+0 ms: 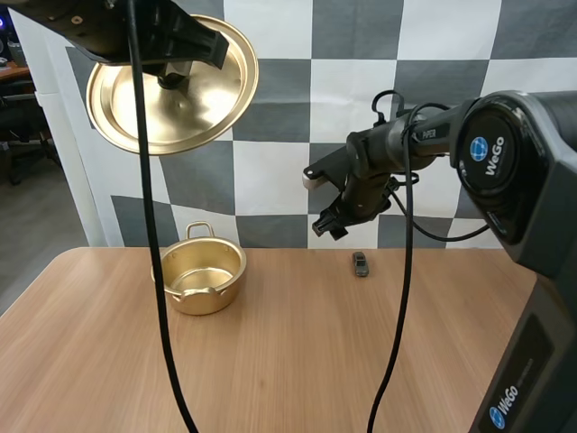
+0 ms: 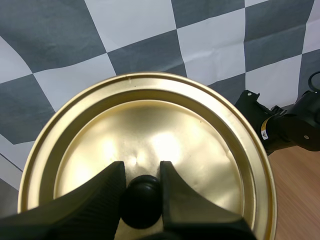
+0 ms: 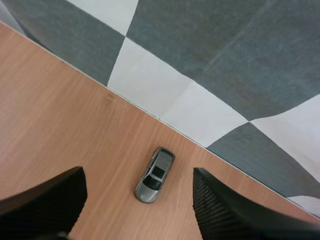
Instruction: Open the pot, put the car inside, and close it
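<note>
Count: one desk [image 1: 297, 361], one pot [image 1: 204, 278], one lid [image 1: 194, 108], one car [image 1: 361, 263], two grippers.

Desk: light brown wood grain, bare apart from pot and car.

Pot: gold, open, upright on the desk's left half, toward the far edge.

Lid: gold, off the pot, held high above it and tilted. Left gripper [image 2: 142, 175] is clamped on the lid's black knob [image 2: 141, 200], one finger on each side.

Car: small, grey, on its wheels near the desk's far edge, well apart from the pot to its right.

Right gripper [image 1: 330, 225] hangs above the car without touching it, fingers spread wide. In the right wrist view the car lies between the two fingers.
</note>
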